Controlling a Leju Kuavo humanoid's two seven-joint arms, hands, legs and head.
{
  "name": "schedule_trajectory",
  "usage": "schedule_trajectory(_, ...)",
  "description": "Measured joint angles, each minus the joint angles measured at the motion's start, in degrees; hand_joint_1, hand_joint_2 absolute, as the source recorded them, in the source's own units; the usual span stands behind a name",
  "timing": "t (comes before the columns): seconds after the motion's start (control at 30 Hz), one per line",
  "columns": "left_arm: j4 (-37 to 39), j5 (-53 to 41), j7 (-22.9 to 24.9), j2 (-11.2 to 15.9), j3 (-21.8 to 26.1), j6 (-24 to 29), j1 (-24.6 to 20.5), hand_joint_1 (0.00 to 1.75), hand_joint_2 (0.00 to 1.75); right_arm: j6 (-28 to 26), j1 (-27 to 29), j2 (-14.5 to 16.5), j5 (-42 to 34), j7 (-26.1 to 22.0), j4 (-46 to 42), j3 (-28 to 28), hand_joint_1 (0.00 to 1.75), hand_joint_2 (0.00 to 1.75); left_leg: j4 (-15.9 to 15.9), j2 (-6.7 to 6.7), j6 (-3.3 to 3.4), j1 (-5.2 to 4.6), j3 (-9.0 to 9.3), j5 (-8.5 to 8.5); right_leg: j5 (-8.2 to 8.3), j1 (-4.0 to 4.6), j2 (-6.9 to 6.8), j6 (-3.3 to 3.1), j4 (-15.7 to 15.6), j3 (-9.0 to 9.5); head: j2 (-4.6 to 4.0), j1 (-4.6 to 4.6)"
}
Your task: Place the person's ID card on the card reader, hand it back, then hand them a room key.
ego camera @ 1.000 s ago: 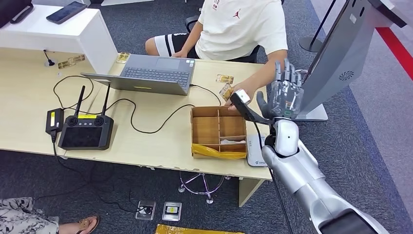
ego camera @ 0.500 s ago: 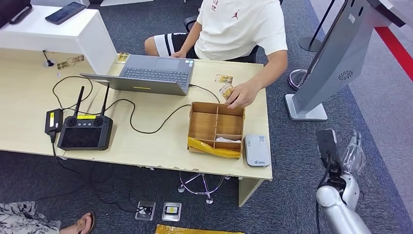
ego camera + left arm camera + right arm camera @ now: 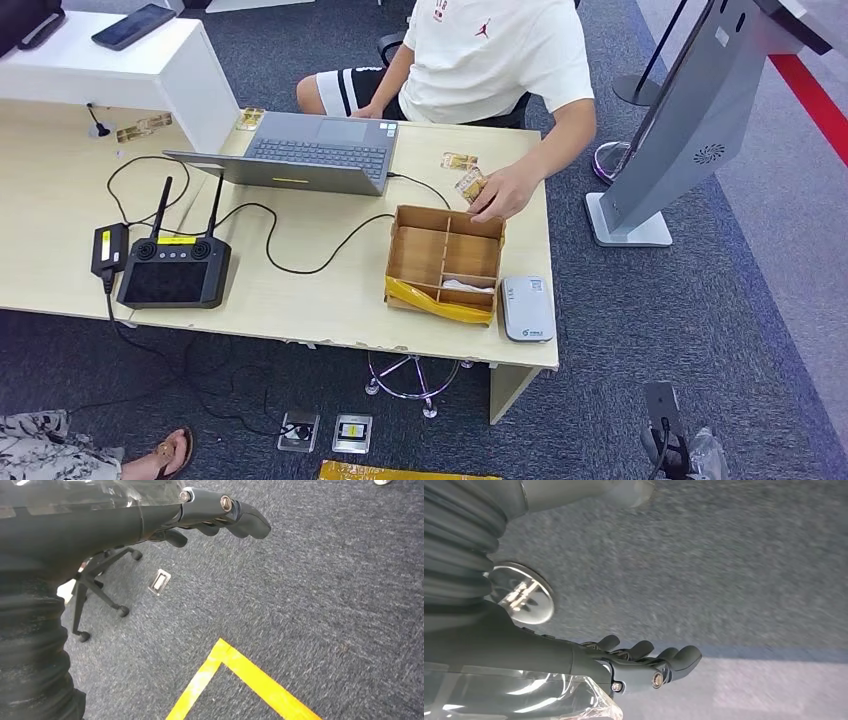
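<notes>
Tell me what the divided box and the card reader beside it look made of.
Divided box: thin brown cardboard or fibreboard, matte, with raw-edged slotted partitions and yellow tape along its front. Card reader: smooth, light grey moulded plastic by its rounded corners, probably.

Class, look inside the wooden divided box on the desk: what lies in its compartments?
The wooden divided box shows a pale flat item in one near compartment; the others look bare. The yellow tape along its front wall hides what lies low behind it.
</notes>
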Motion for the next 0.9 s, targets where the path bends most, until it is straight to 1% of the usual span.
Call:
schedule_trajectory(0.07, -0.01, -0.28, -0.06, -0.02, 0.33, 0.00, -0.01, 0.00, 1.75, 2.21, 0.09, 0.66, -1.38, 1.80, 1.77, -0.70, 0.00, 1.75, 0.00, 0.00, 0.00, 0.00, 0.04, 0.00, 0.00, 0.00, 0.03, 0.00, 0.00, 0.02, 0.00, 0.01)
schedule_trajectory(0.13, -0.01, -0.25, -0.19, -0.14, 0.69, 0.00, 0.15, 0.00, 1.75, 4.74, 0.84, 1.84, -1.32, 4.87, 4.22, -1.22, 0.00, 1.75, 0.00, 0.00, 0.00, 0.00, 0.06, -0.01, -0.03, 0.00, 0.00, 0.00, -0.01, 0.07, 0.00, 0.03)
schedule_trajectory(0.23, -0.01, 0.43, -0.28, -0.30, 1.55, 0.00, 1.06, 0.00, 1.75, 7.34, 3.89, 4.88, 2.74, 9.63, 7.66, -1.15, 0.00, 1.75, -0.02, -0.03, -0.07, 0.03, 0.03, -0.09, -0.10, 0.03, -0.05, -0.06, 0.00, 0.09, 0.00, 0.01)
schedule_trajectory(0.33, 0.01, 0.48, 0.60, -0.39, 2.56, 0.00, 1.93, 0.00, 1.75, 9.19, 6.31, 8.35, 7.36, 11.69, 9.93, -0.14, 0.00, 1.75, -0.02, 0.11, -0.17, 0.10, 0.03, -0.16, -0.12, 0.09, 0.09, -0.08, 0.01, 0.02, 0.00, -0.02)
schedule_trajectory(0.4, 0.02, 0.27, 1.72, -0.53, 3.02, 0.00, 2.08, 0.00, 1.75, 10.22, 6.71, 10.22, 10.49, 11.79, 11.08, 0.98, 0.00, 1.75, -0.03, 0.15, -0.18, 0.12, 0.04, -0.16, -0.13, 0.12, 0.12, -0.10, 0.01, 0.01, 0.00, -0.01)
schedule_trajectory(0.5, 0.01, -1.52, 2.91, -1.25, 3.47, 0.00, 1.91, 0.00, 1.75, 11.47, 6.08, 12.24, 14.66, 10.79, 12.63, 2.45, 0.00, 1.75, -0.03, 0.14, -0.18, 0.12, 0.08, -0.14, -0.13, 0.12, 0.12, -0.11, 0.01, 0.06, 0.00, 0.01)
schedule_trajectory(0.63, -0.01, -4.73, 3.50, -2.67, 4.74, 0.00, 1.47, 0.00, 1.75, 12.09, 5.22, 14.21, 16.78, 10.16, 12.99, 4.58, 0.00, 1.75, -0.02, 0.15, -0.15, 0.10, 0.12, -0.09, -0.09, 0.09, 0.12, -0.08, 0.01, 0.13, 0.00, 0.01)
schedule_trajectory(0.77, -0.01, -6.74, 2.73, -3.53, 5.68, 0.00, 1.04, 0.00, 1.75, 11.97, 4.31, 15.25, 17.39, 9.95, 13.00, 6.43, 0.00, 1.75, 0.00, 0.15, -0.14, 0.07, 0.16, -0.09, -0.06, 0.06, 0.13, -0.06, 0.00, 0.14, 0.00, 0.02)
schedule_trajectory(0.9, -0.01, -8.52, 0.86, -4.14, 6.89, 0.00, 0.69, 0.00, 1.75, 11.69, 4.37, 15.46, 16.85, 10.92, 13.05, 7.86, 0.00, 1.75, 0.00, 0.15, -0.14, 0.07, 0.16, -0.10, -0.06, 0.06, 0.14, -0.06, 0.00, 0.13, 0.00, 0.01)
